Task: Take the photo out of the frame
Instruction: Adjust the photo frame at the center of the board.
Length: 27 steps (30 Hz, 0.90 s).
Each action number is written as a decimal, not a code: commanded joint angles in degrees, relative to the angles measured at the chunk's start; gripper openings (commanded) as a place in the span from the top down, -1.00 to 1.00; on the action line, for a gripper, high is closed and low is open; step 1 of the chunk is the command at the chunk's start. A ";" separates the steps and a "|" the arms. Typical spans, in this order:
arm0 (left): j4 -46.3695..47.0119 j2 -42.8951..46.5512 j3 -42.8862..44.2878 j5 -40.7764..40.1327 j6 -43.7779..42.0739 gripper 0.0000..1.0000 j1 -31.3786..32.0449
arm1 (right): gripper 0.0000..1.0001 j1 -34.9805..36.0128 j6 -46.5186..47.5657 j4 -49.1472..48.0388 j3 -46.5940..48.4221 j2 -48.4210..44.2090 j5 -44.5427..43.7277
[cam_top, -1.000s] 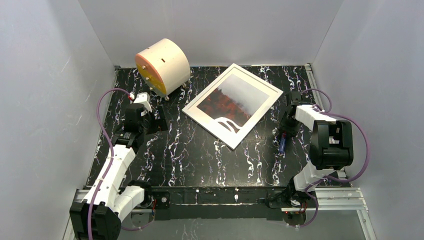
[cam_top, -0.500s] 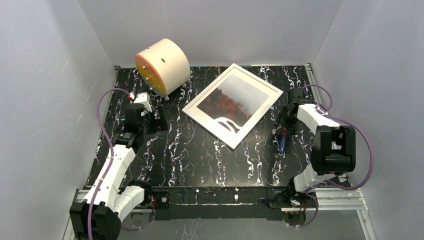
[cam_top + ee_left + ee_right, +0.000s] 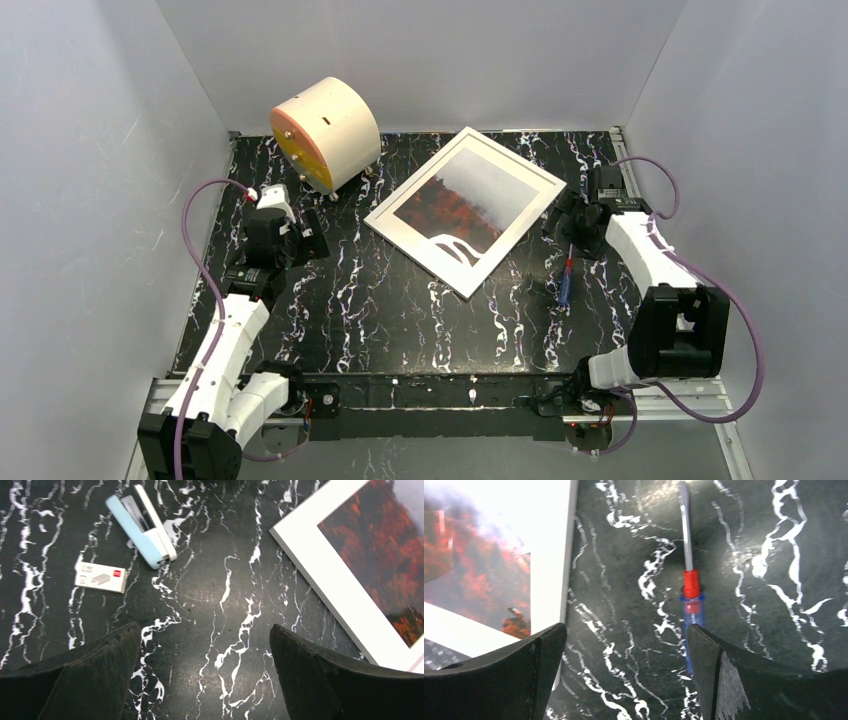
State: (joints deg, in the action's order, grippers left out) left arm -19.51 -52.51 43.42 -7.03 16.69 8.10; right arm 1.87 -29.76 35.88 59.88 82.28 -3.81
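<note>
The black tabletop (image 3: 400,320), veined white like marble, carries a white picture frame (image 3: 412,240) lying flat and skewed at the far middle; a cream cylinder with an orange face (image 3: 325,133) sits at the far left corner. A red-and-blue screwdriver (image 3: 566,282) lies just right of the frame, not touching it; left of the frame a pale blue stapler (image 3: 142,526) and a small white staple box (image 3: 100,577) lie near each other, apart.

White frame (image 3: 420,250), red-orange photo (image 3: 455,205) fading grey, black white-veined table (image 3: 400,320), blue-and-red screwdriver (image 3: 566,285)
</note>
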 commanded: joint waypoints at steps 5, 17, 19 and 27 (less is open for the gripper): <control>1.54 1.79 -1.92 -5.86 0.82 -0.99 0.08 | -0.97 0.83 -6.14 -5.09 -3.87 -4.29 17.24; -1.66 3.91 -1.24 -3.68 -2.45 -0.99 0.08 | -0.94 19.48 -13.55 -9.61 -7.77 -3.07 9.85; -1.72 3.83 -1.17 -3.66 -2.43 -0.99 0.07 | -0.96 22.67 -14.65 -8.18 -7.78 -2.45 5.62; -1.93 3.89 -1.26 -3.90 -2.64 -0.99 0.08 | -0.84 26.96 -18.81 -9.72 -11.86 -2.66 3.46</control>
State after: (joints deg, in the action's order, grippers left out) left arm -20.40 -49.30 42.24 -9.96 14.68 8.10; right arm 27.22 -45.39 26.96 49.39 79.99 2.61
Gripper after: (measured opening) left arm 0.992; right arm 0.936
